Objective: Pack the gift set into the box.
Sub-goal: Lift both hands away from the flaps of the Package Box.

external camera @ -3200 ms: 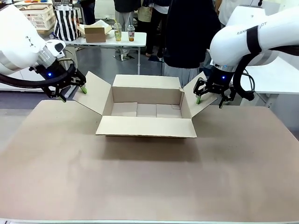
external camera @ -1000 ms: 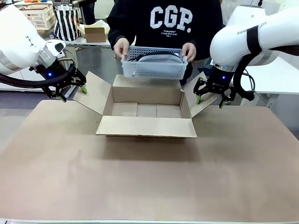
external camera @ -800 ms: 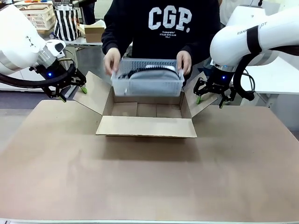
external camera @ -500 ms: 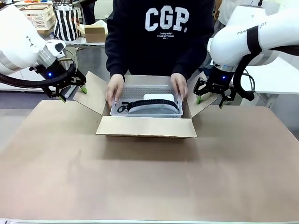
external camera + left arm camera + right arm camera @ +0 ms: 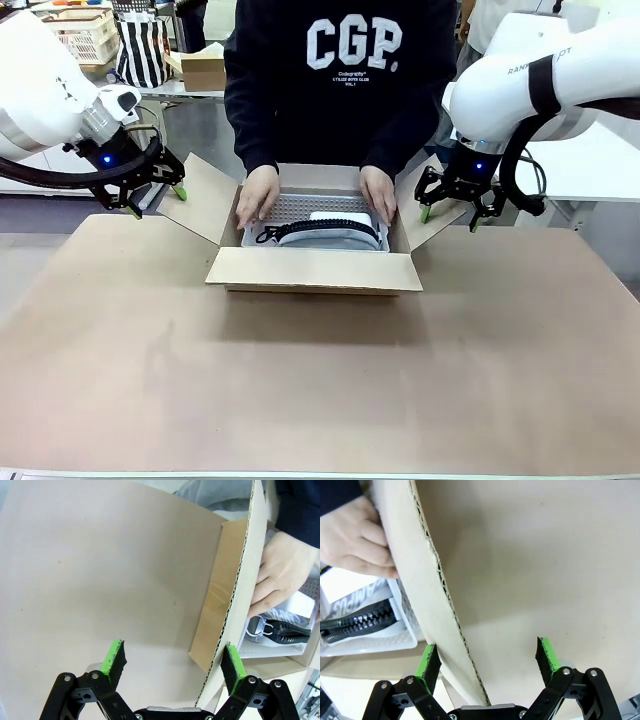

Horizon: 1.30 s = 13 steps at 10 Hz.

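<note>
Brown table (image 5: 300, 390) is topped at upper centre of the frame by the box (image 5: 315, 272), flaps spread. Inside it, the gift set (image 5: 325, 231) is pressed down by a person's hands (image 5: 258, 195). At the side flaps, the left gripper (image 5: 157, 202) and right gripper (image 5: 448, 218) are spread wide, grasping nothing.

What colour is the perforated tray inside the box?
White, slightly translucent; the tray shows best in the front view.
</note>
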Motion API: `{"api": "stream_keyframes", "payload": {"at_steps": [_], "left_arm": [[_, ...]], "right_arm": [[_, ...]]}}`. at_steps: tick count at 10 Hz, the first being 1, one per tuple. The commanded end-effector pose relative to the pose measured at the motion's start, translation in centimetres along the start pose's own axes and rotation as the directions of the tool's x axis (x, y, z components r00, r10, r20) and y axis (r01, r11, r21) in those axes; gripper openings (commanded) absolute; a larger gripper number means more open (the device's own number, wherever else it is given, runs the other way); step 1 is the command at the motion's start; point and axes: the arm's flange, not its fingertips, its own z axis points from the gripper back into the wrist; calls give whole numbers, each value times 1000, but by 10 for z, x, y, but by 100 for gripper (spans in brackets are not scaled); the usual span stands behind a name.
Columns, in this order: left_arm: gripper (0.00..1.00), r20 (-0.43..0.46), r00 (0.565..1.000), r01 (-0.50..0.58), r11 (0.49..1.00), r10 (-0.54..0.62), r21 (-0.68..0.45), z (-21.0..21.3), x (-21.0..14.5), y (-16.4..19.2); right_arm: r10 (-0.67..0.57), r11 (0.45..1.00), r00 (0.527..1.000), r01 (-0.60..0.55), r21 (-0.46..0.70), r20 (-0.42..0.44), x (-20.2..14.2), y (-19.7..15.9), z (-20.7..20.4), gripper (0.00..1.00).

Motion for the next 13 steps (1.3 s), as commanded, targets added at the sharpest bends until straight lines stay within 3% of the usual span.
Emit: {"api": "stream_keyframes", "payload": {"at_steps": [1, 13], "left_arm": [[100, 3, 1000, -8, 1000, 8, 14, 1, 0, -1], [100, 3, 1000, -8, 1000, 8, 14, 1, 0, -1]], "right_arm": [[-16, 1000, 1000, 16, -16, 4, 2, 3, 2, 100], [-16, 1000, 1000, 16, -16, 4, 2, 3, 2, 100]]}}
